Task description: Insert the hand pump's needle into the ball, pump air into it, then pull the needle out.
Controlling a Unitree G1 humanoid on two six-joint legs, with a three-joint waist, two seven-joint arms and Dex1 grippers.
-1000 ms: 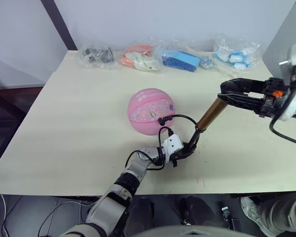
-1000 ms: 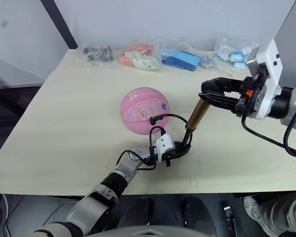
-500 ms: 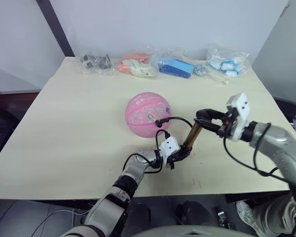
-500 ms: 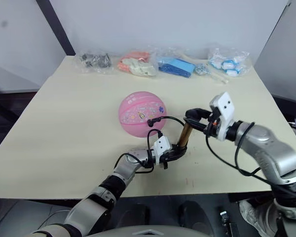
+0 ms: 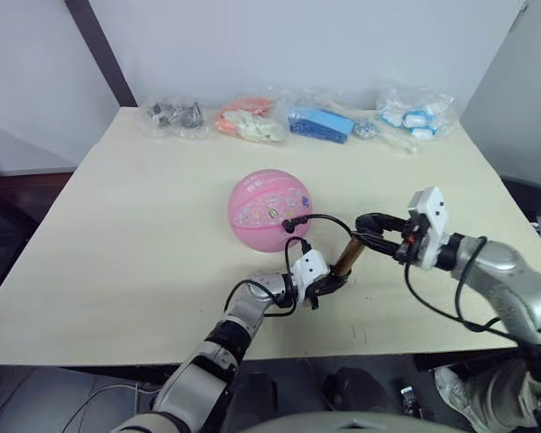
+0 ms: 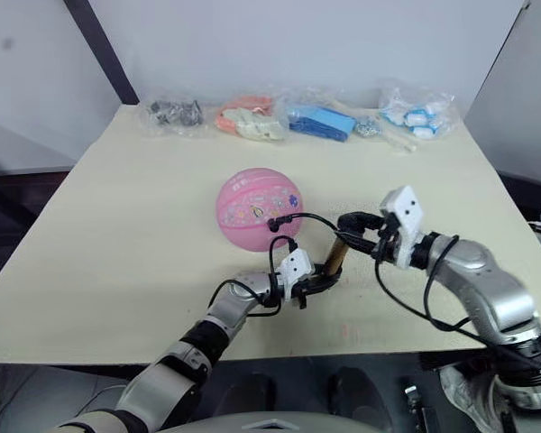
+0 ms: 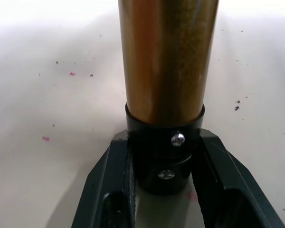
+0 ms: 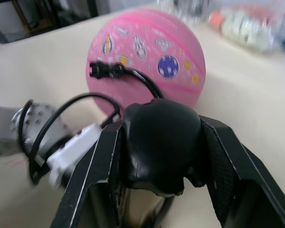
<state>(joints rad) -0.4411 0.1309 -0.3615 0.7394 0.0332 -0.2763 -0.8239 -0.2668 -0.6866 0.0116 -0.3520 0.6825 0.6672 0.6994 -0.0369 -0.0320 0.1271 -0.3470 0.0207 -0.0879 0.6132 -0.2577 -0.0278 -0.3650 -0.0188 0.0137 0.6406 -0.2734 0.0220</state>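
While clamped by left gripper (image 5: 329, 281) at base and right gripper (image 5: 368, 227) at handle, pump (image 5: 347, 256) tilted, needle (image 5: 289, 223) plugged into ball (image 5: 269, 207).

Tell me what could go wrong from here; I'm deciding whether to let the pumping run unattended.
1. The ball sits loose on the table; a tug on the hose might roll it and bend the needle.
2. The left gripper clamps just the hand pump base cap; the right gripper pressing off-axis could tip it.

Counter (image 5: 126, 225) left of the ball (image 5: 269, 208) lies open. Bagged items (image 5: 252, 119) line the far edge. Hose (image 5: 329, 219) arcs across the gap between ball and hand pump (image 5: 346, 258).
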